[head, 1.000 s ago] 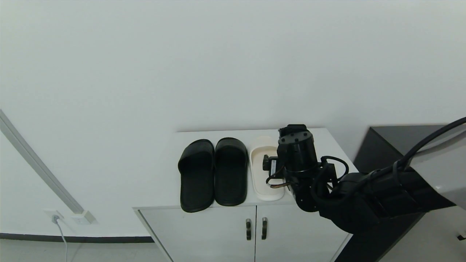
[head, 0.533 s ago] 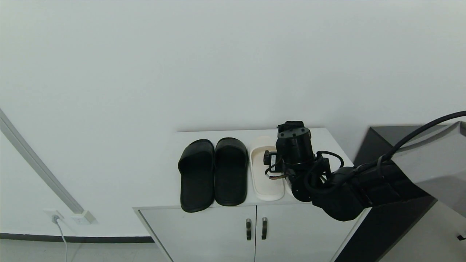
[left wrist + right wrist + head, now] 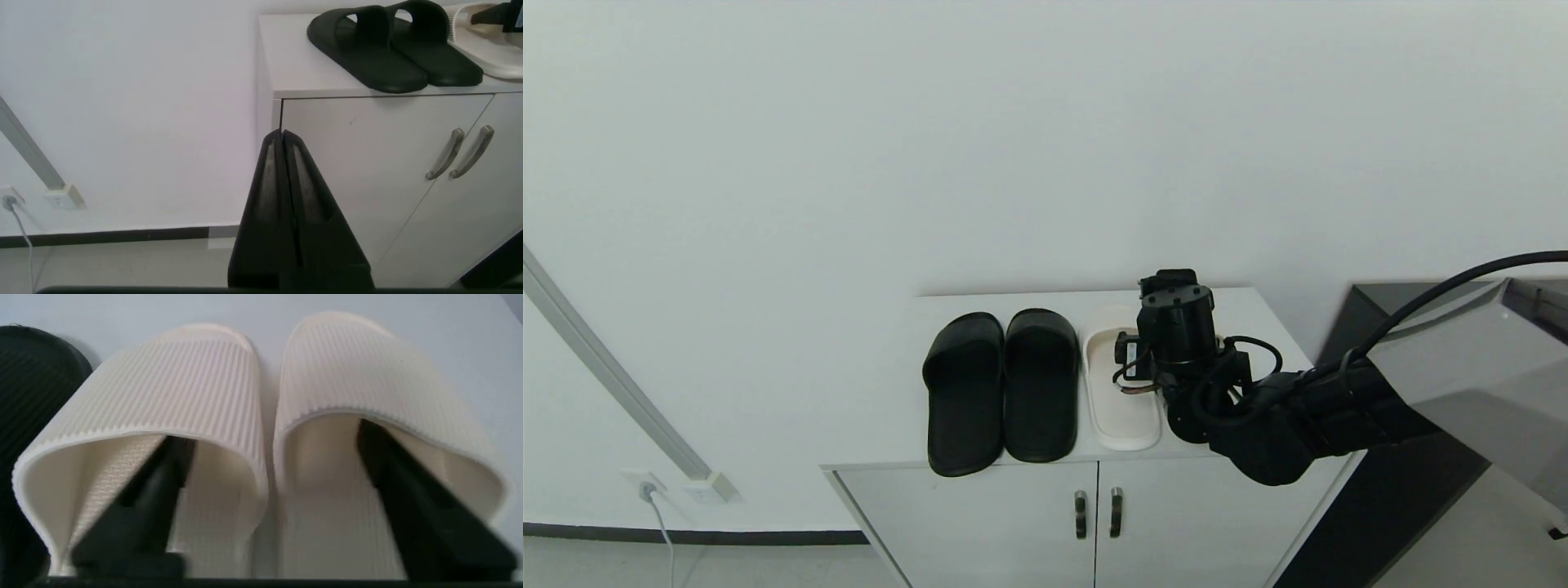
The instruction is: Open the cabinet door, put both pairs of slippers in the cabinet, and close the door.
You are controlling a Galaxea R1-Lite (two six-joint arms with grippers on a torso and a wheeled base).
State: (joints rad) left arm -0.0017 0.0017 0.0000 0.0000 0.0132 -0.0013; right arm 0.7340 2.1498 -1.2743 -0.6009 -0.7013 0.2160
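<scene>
My right gripper [image 3: 271, 449] is spread wide over the white slippers [image 3: 204, 384], with one finger [image 3: 135, 510] pushed into each strap opening and the pair's inner walls between my fingers. I can't tell whether the pads are touching. The black slippers [image 3: 1001, 390] lie just beside the white pair on my left, all on top of the cabinet [image 3: 980, 531]. Both doors are shut, and the handles [image 3: 1080, 514] are below the right hand. My left gripper [image 3: 283, 147] is pressed closed and empty, low by the cabinet's left corner and well apart from the slippers.

Slippers [image 3: 964, 392] abreast atop cabinet [image 3: 980, 531] (handles [image 3: 1081, 514] below).
</scene>
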